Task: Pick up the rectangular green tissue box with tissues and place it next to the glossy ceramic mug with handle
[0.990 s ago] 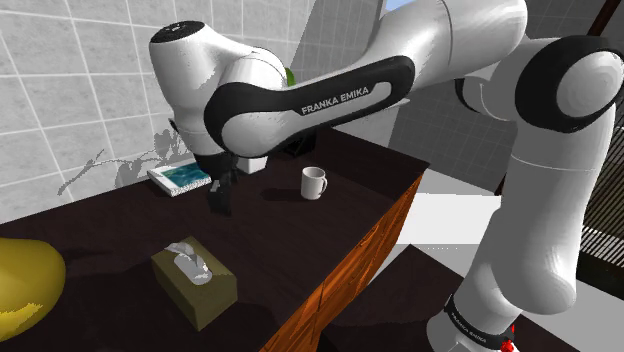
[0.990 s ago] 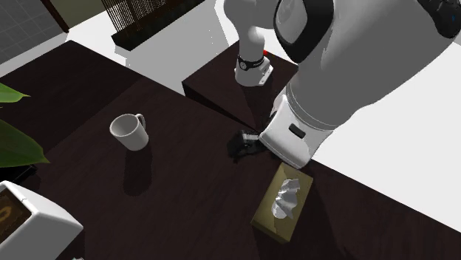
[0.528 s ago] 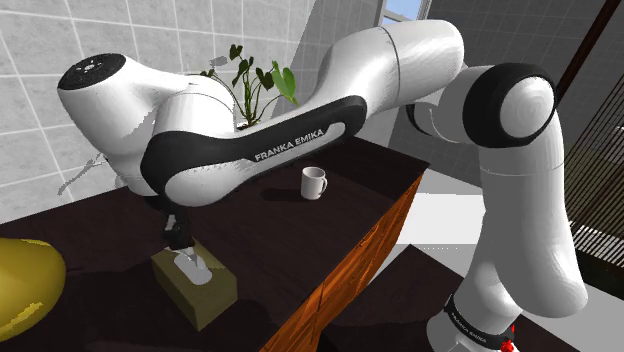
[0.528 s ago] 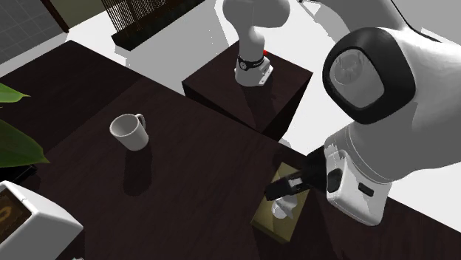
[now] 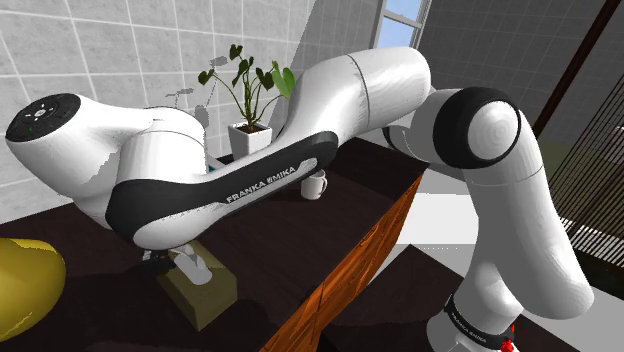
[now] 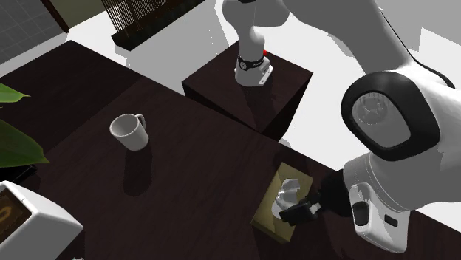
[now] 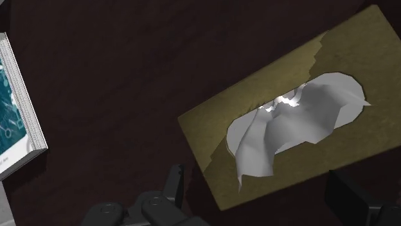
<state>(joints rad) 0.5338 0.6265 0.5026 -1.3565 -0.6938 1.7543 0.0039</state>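
The olive tissue box (image 7: 334,70) lies flat on the dark table, with white tissue (image 7: 295,122) spilling from its top slot. My gripper (image 7: 260,192) hangs just above one short end of the box, open. Its fingers (image 7: 173,183) stand wide apart on either side of that end and touch nothing. In the second exterior view the gripper (image 6: 289,214) is over the box (image 6: 267,214) at the end nearer the view's bottom. The white mug (image 6: 129,131) with a handle stands upright, well away toward that view's left. In the shoulder view the box (image 5: 205,292) sits low and the mug (image 5: 316,184) farther back.
A white-edged book with a teal cover (image 7: 16,109) lies near the box. A potted plant (image 5: 250,100) stands behind the mug. A yellow rounded object (image 5: 25,285) sits at the shoulder view's lower left. The table's edge (image 5: 330,285) drops off beside the box, and the stand (image 6: 247,85) adjoins the table.
The arm has swung from the book's side of the table over to the tissue box and dropped low above it. The fingers stayed apart, and box and mug have not moved.
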